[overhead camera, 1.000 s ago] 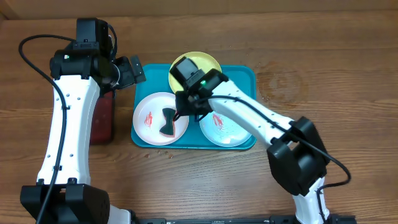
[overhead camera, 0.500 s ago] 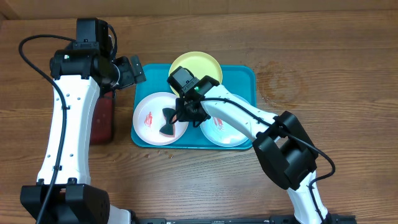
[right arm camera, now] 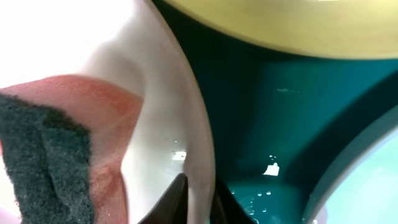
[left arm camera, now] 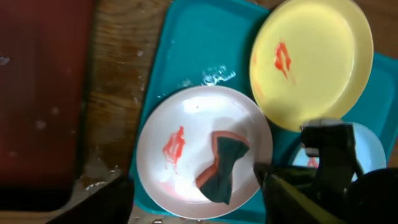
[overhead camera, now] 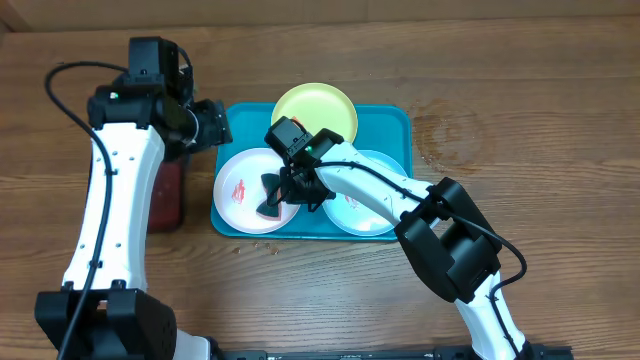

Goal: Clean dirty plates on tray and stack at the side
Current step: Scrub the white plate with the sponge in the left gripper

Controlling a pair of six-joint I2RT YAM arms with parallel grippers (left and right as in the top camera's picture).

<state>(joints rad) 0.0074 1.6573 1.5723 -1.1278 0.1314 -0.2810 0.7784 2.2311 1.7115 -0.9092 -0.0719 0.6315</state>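
Three plates lie on the turquoise tray point(overhead camera: 392, 125). The white plate point(overhead camera: 243, 178) at the left carries a red smear and a dark green and orange scrub pad point(overhead camera: 270, 196). My right gripper point(overhead camera: 298, 188) is shut on that plate's right rim; the right wrist view shows the fingertips point(right arm camera: 177, 190) pinching the white plate's point(right arm camera: 93, 43) edge. At the back sits the yellow-green plate point(overhead camera: 313, 108), smeared red. The pale mint plate point(overhead camera: 367, 212) lies partly under my right arm. My left gripper point(overhead camera: 214, 124) hovers open by the tray's back left corner, above the white plate point(left arm camera: 186, 124).
A dark-red tray point(overhead camera: 165, 195) lies on the wooden table left of the turquoise tray, under my left arm. Water drops dot the turquoise tray point(left arm camera: 199, 43) and the wood beside it. Bare table spreads to the right of the tray.
My right gripper came down onto the white plate's right rim and closed on it. The left gripper shifted slightly right and its jaws narrowed a little.
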